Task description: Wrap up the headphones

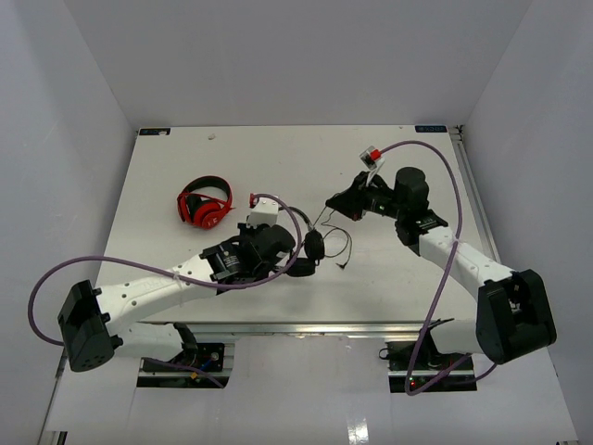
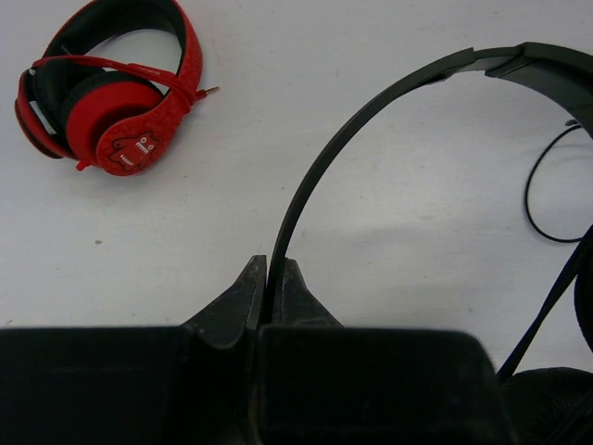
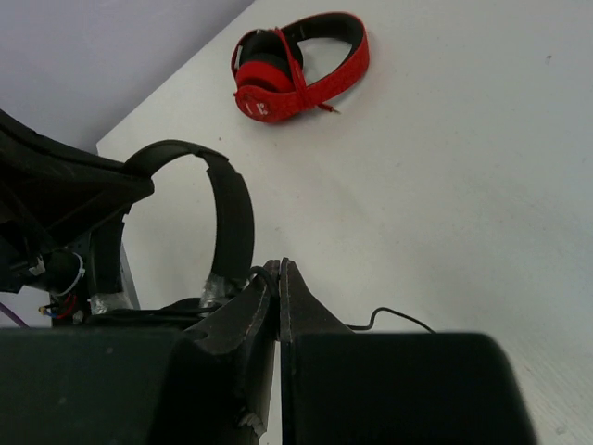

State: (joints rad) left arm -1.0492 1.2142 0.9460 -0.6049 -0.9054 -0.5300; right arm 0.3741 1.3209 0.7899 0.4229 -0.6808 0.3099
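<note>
**Headphones held at mid-bench, cable drawn off to the far right**

The headphones [image 1: 304,267] sit near the middle of the bench [image 1: 278,158]. Their headband [image 2: 371,120] is clamped edge-on in the closed left tool [image 2: 271,276], which reaches in from the near left. From the earcups [image 1: 315,246] the cable [image 1: 321,221] runs away and rightward to the right tool [image 3: 279,269], shut, seemingly on that cable, so I judge the right arm best placed to wind. Only the top view shows the plug [image 1: 343,266] lying right of the earcups. Only the wrist views show each pinch. The red headphones [image 1: 204,202] lie well apart, to the left.
</note>
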